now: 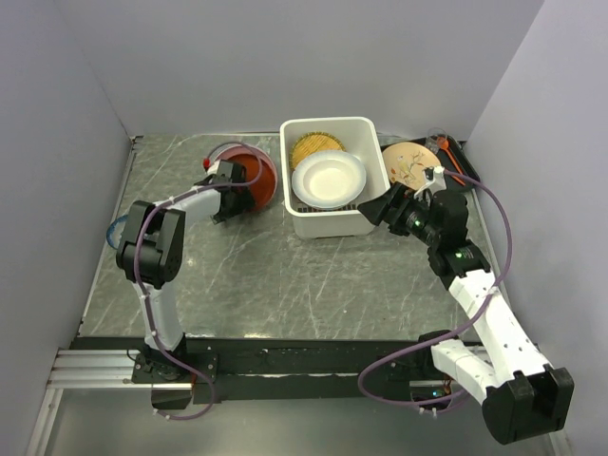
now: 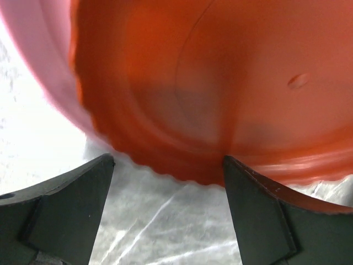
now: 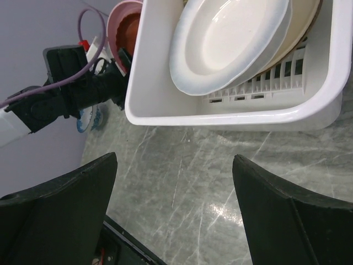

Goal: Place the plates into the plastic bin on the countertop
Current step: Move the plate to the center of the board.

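A red plate (image 1: 255, 176) lies on a pink plate (image 1: 228, 150) on the countertop (image 1: 285, 275), left of the plastic bin (image 1: 332, 224). My left gripper (image 1: 231, 201) is open at the red plate's near rim; in the left wrist view the scalloped red plate (image 2: 220, 83) and the pink plate (image 2: 49, 72) sit just beyond that gripper (image 2: 168, 163), with nothing between its fingers. In the bin, a white plate (image 1: 329, 178) leans on a yellow lattice plate (image 1: 316, 145). My right gripper (image 1: 382, 207) hangs open by the bin's right front corner, above bare countertop (image 3: 182, 182). In the right wrist view the bin (image 3: 231, 113) and white plate (image 3: 231, 41) are ahead.
A cream plate with a branch pattern (image 1: 410, 163) rests on a black tray (image 1: 463, 161) at the back right, with an orange utensil beside it. A small blue bowl (image 1: 116, 228) peeks out behind the left arm's elbow. Grey walls close in the left, back and right sides.
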Action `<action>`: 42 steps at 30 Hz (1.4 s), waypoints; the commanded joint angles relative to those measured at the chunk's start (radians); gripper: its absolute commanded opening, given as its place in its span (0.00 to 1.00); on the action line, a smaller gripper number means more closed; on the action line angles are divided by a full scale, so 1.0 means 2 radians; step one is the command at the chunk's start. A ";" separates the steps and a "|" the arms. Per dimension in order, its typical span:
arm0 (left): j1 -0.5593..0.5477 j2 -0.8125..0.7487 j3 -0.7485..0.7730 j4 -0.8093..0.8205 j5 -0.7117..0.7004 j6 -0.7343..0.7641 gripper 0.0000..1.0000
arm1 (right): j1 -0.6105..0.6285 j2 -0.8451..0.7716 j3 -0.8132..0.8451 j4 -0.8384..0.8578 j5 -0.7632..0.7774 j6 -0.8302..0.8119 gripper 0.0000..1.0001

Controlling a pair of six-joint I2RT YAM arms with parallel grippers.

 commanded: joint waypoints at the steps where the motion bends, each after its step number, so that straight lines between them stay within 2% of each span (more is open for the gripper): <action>1: -0.013 -0.010 -0.048 -0.057 0.019 -0.005 0.87 | -0.002 -0.017 0.001 0.007 -0.009 0.001 0.92; 7: -0.029 -0.050 -0.104 -0.048 0.032 -0.012 0.87 | -0.002 -0.017 0.000 0.009 -0.018 0.004 0.92; 17: -0.092 -0.121 -0.189 -0.040 0.028 -0.043 0.88 | 0.003 -0.023 0.000 0.012 -0.031 0.010 0.91; 22: -0.120 -0.149 -0.223 -0.031 0.021 -0.070 0.88 | 0.043 -0.030 0.000 -0.004 -0.005 -0.003 0.92; 32: -0.181 -0.209 -0.259 -0.071 0.012 -0.105 0.89 | 0.115 -0.021 -0.024 0.001 0.015 -0.006 0.92; 42: -0.194 -0.323 -0.310 -0.112 0.028 -0.123 0.89 | 0.170 0.001 -0.058 0.034 0.031 0.013 0.91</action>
